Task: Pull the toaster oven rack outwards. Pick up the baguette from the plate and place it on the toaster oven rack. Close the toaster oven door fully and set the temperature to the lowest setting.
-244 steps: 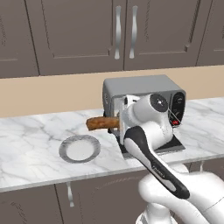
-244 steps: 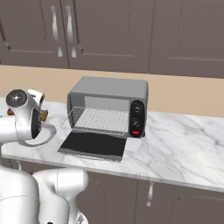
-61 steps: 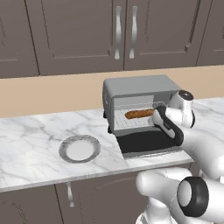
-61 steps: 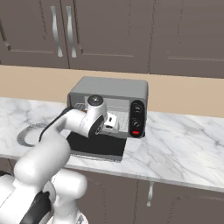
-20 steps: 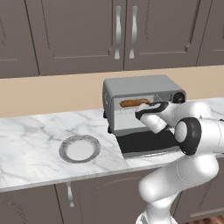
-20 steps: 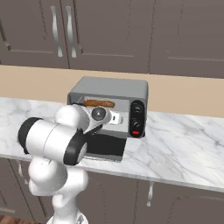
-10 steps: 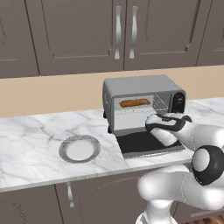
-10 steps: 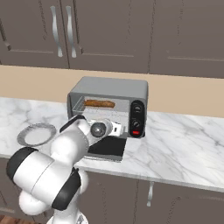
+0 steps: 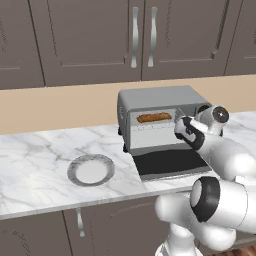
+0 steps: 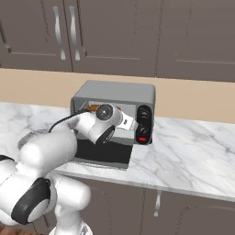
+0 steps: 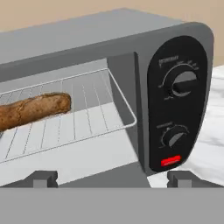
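The gripper [image 11: 112, 177] hangs wide open and empty in front of the boxy grey metal toaster oven [image 11: 109, 52], its dark fingertips [image 11: 43, 177] spread apart and touching nothing. The crusty brown baguette [image 11: 33, 109] lies on the thin silver wire rack [image 11: 87, 118] inside the cavity, beside the glossy black panel with two round knobs [image 11: 183, 83] and a red button [image 11: 170, 161]. The dark-glass door [image 9: 170, 162] lies dropped flat on the veined marble counter [image 9: 35, 165], and the round speckled plate [image 9: 91, 170] sits bare well to its left.

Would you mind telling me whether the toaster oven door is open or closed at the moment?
Open: the door lies flat on the counter before the oven, with the baguette visible inside on the rack.
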{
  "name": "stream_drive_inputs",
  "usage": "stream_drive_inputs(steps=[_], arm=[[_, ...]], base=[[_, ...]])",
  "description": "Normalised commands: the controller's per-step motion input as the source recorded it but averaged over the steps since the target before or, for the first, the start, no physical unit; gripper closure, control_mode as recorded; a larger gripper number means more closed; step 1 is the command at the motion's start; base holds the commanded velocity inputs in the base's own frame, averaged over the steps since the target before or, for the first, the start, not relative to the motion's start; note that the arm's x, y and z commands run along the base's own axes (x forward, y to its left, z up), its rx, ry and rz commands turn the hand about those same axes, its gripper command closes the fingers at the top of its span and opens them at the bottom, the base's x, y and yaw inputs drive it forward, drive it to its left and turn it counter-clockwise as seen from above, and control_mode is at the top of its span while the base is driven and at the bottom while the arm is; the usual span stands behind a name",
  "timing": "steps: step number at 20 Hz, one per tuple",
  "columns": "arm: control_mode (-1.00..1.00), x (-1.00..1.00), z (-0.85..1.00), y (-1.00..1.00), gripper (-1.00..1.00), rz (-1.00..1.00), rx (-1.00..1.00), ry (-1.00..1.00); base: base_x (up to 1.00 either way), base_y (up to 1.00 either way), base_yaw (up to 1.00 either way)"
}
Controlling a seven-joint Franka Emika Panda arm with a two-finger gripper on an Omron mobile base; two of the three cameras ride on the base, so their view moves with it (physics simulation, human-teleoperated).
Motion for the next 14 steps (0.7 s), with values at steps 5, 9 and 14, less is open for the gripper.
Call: stream_drive_inputs(steps=[5, 9, 14], arm=[[-1.0, -0.48, 0.7, -0.32, -1.0, -0.18, 0.12, 0.3], [-1.0, -0.92, 0.03, -0.18, -1.0, -0.16, 0.07, 0.01], [-1.0, -0.9, -0.09, 0.0, -1.0, 0.0, 0.03, 0.0]], base=[[0.0, 0.0, 0.0], [0.0, 0.0, 0.0], [0.0, 0.0, 0.0]])
